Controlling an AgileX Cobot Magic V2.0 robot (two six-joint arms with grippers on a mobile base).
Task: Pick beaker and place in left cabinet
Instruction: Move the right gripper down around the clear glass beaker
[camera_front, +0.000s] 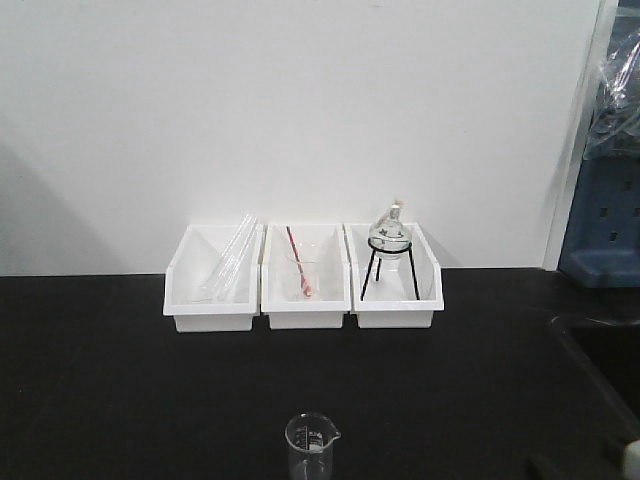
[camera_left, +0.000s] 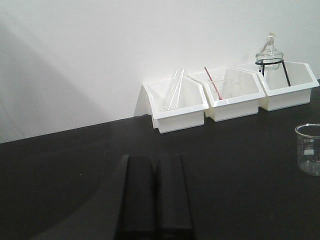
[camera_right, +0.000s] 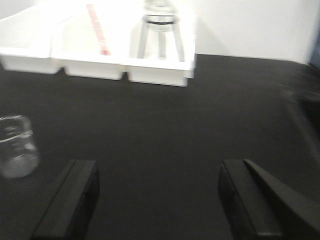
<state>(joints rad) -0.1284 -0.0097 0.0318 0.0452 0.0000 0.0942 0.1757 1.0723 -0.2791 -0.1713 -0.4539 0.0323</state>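
glass beaker (camera_front: 312, 442) stands upright on the black tabletop (camera_front: 120, 380), well apart from three white bins (camera_front: 305, 318) lined up against the wall. its faint white graduation marks are too small to read. left gripper (camera_left: 155, 160) has its dark fingers pressed together on nothing, the beaker off to its right. right gripper (camera_right: 159, 167) is spread wide and empty, the beaker blurred to its left

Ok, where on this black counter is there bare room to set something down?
The black counter is bare between the row of three white bins and the beaker, and all along the beaker's left. To its right it is free up to the dark recess at the edge. Crowded only at the wall, where the bins stand side by side.
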